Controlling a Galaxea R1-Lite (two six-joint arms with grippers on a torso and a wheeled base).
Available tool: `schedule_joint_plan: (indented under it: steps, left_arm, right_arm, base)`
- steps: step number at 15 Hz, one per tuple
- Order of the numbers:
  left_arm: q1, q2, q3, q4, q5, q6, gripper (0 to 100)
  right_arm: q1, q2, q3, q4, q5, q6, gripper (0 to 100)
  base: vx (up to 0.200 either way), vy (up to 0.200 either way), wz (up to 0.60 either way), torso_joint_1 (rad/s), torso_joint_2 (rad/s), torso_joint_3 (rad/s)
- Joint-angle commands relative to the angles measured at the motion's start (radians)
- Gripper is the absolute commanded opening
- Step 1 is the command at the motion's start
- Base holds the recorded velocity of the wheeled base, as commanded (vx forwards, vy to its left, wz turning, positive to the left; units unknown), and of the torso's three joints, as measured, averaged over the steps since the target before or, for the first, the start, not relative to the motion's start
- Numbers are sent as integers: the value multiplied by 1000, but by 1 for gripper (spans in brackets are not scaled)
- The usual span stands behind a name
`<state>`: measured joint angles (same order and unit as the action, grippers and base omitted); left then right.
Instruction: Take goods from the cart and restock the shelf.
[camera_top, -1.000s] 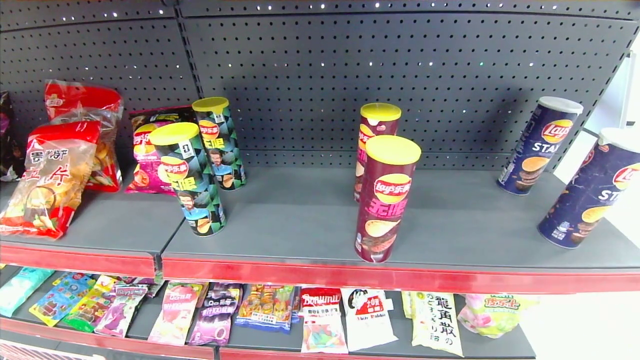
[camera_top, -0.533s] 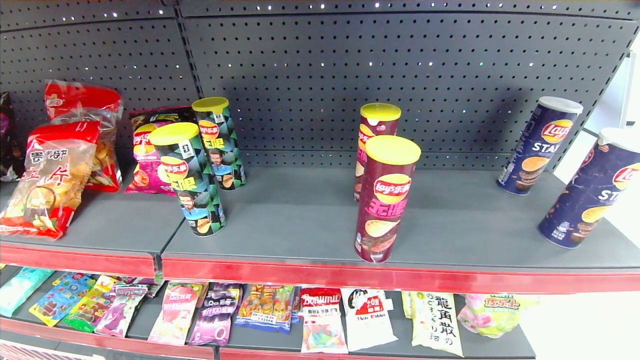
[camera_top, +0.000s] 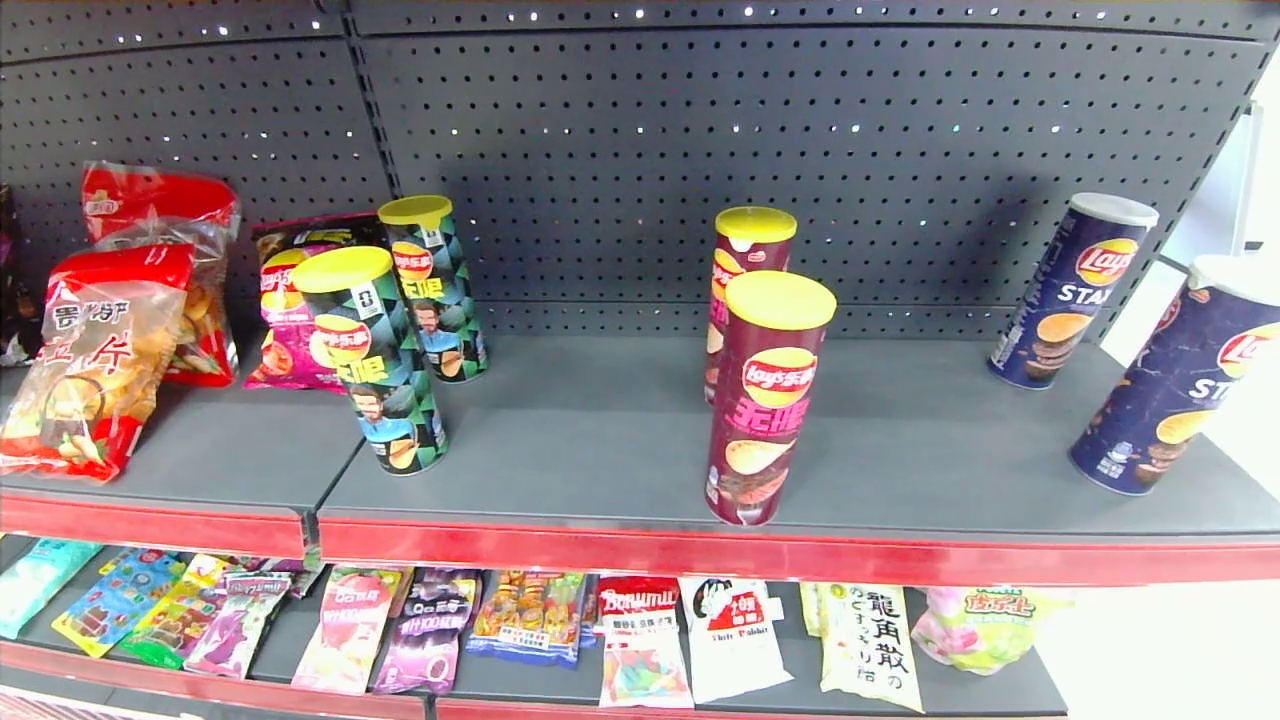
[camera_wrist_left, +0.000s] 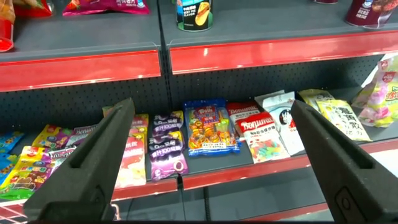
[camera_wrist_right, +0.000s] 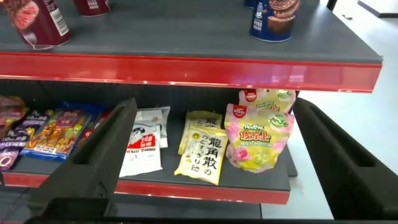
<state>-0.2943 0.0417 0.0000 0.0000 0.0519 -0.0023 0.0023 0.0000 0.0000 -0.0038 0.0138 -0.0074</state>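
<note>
Standing on grey shelf (camera_top: 600, 440), maroon chip tubes (camera_top: 765, 400) with yellow lids, left tool (camera_wrist_left: 211, 104) and right tool (camera_wrist_right: 214, 102) spread apart

On the top shelf (camera_top: 580, 440), the back purple-red can (camera_top: 748, 262) stands behind the front purple-red can (camera_top: 768, 400), so its lower half is hidden. Near the shelf's left end, the pink chip bag (camera_top: 283, 320) is partly covered by the front green and black can (camera_top: 372, 360). The back red bag (camera_top: 150, 200) is half hidden by the front red bag (camera_top: 90, 360). At the shelf's right end, the picture's edge cuts off one side of the dark blue can (camera_top: 1170, 400). The packets (camera_top: 640, 640) on the lower shelf (camera_top: 980, 690) have their tops hidden behind the top shelf's red front edge. In the wrist views, the cans show just their bottoms.
</note>
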Motion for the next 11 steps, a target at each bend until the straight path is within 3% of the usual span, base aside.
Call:
schedule_joint_plan:
  steps: [1,11]
  left_arm:
    - [0,1,0,0,0,1,100]
    - [0,1,0,0,0,-1,100]
  right_arm:
    - [1,2,0,-1,0,0,100]
    - [1,2,0,-1,0,-2,100]
  base:
    - [0,0,-600,-12,-7,2]
    - [0,0,0,0,0,0]
